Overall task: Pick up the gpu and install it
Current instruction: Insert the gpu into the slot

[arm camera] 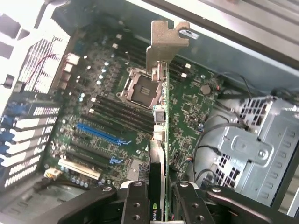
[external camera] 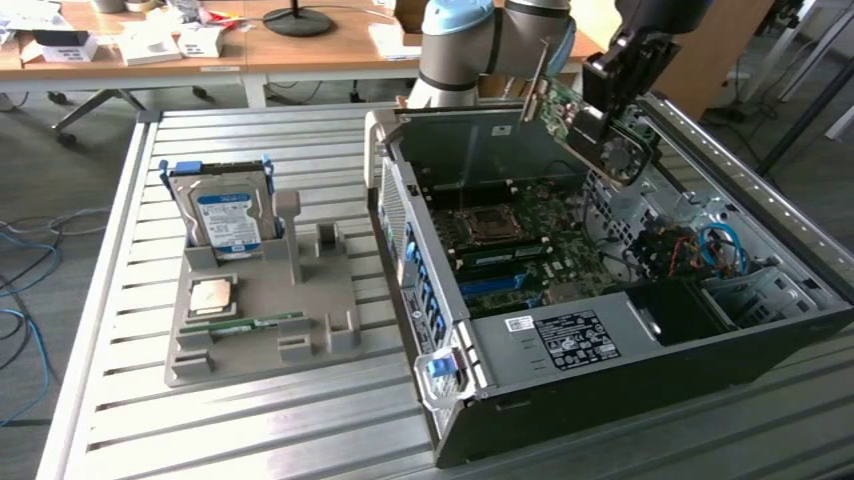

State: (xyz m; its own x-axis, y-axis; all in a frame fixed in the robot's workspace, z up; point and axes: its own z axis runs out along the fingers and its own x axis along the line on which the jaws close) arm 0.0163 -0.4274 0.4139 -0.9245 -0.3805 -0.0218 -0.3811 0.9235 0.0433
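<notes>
hanging over the open black desktop computer case (external camera: 574, 390), the black two-fingered gripper (arm camera: 161, 205) has the gpu (arm camera: 162, 140), a thin green circuit card with a silvery metal bracket (arm camera: 164, 44) at one end, clamped between its fingers (arm camera: 135, 205). the jaws stand partway closed, pressed against the card's two flat faces. the card runs edge-on away from the gripper with the bracket at the far end. i judge that this grip leaves the bracket and the connector edge free to meet the case. the gpu is in the air, tilted, above the rear part of the case and clear of the green motherboard (external camera: 521, 240) below, so it is not seated. the long blue expansion slot (arm camera: 100, 133) lies on that board, apart from the card. well apart on the slatted metal table (external camera: 267, 430), a blue-labelled silver hard drive (external camera: 227, 215) stands upright in a grey moulded tray (external camera: 254, 350), out of the arm's way.
</notes>
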